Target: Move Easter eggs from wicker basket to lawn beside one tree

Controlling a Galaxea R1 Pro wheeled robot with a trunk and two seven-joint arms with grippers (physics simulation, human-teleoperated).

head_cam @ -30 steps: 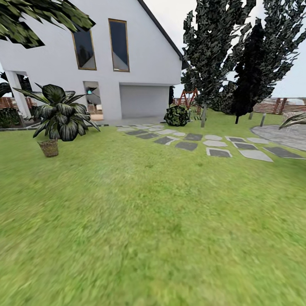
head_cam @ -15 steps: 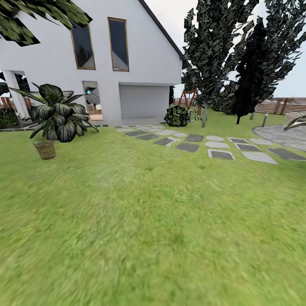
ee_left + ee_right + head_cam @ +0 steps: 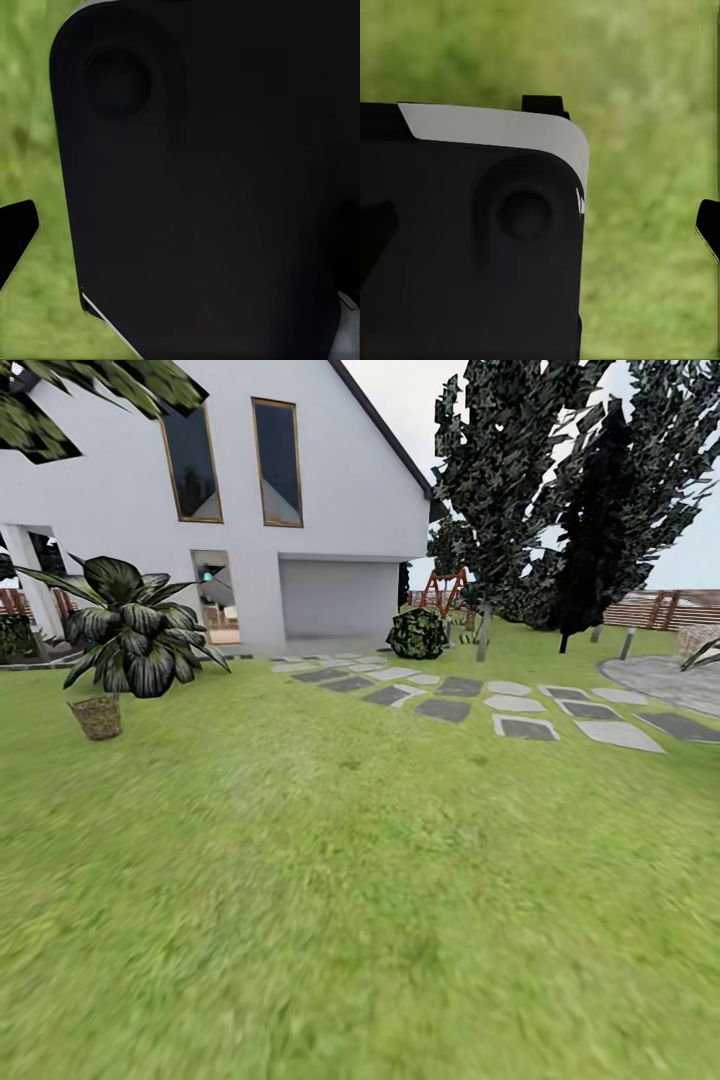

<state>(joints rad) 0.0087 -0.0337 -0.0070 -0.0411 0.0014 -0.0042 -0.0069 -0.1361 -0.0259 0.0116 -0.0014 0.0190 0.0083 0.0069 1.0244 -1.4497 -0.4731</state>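
Green grass of the lawn (image 3: 360,880) covers the lower part of the head view, soft and blurred close to the camera. At the far left a small round basket (image 3: 98,717) of brown woven wicker stands upright on the grass, its opening facing up. It is too far and too small to see what lies inside. Just behind it grows a plant (image 3: 135,625) with broad, dark, striped leaves. Dark leaves at the top left corner are cut off by the picture edge. Behind the plant rises a white house (image 3: 300,480) with two tall narrow windows and a wide grey door. Flat grey stepping stones (image 3: 470,705) of uneven shape lie in the grass and run toward the right. A round dark bush (image 3: 417,632) sits beside the house, and tall narrow trees (image 3: 560,490) with black ragged leaves stand to its right. A brown slat fence (image 3: 665,608) closes the far right side.

In both wrist views a large black body with rounded corners hides much of the view, with blurred grass behind it. I cannot tell whether the left or the right gripper is apart or together.
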